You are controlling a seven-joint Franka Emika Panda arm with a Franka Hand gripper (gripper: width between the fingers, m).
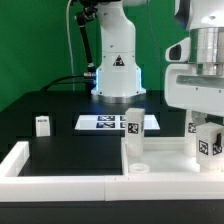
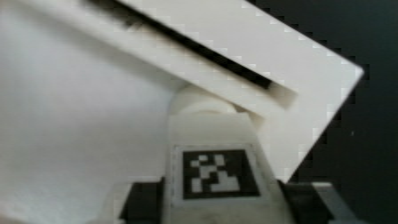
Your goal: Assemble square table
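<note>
The white square tabletop (image 1: 170,158) lies at the front on the exterior view's right, rim up. One tagged white leg (image 1: 133,128) stands upright on its far-left corner. My gripper (image 1: 207,128) is shut on a second tagged leg (image 1: 208,142) and holds it upright over the top's right side. In the wrist view this leg (image 2: 217,140) sits between my dark fingers (image 2: 146,203), and its far end meets a corner of the tabletop (image 2: 89,90). I cannot tell whether it is seated in the socket. A small white block (image 1: 42,125) stands alone on the black surface at the left.
The marker board (image 1: 108,123) lies flat behind the tabletop, in front of the robot base (image 1: 118,70). Long white wall bars (image 1: 60,170) edge the black surface at the front left.
</note>
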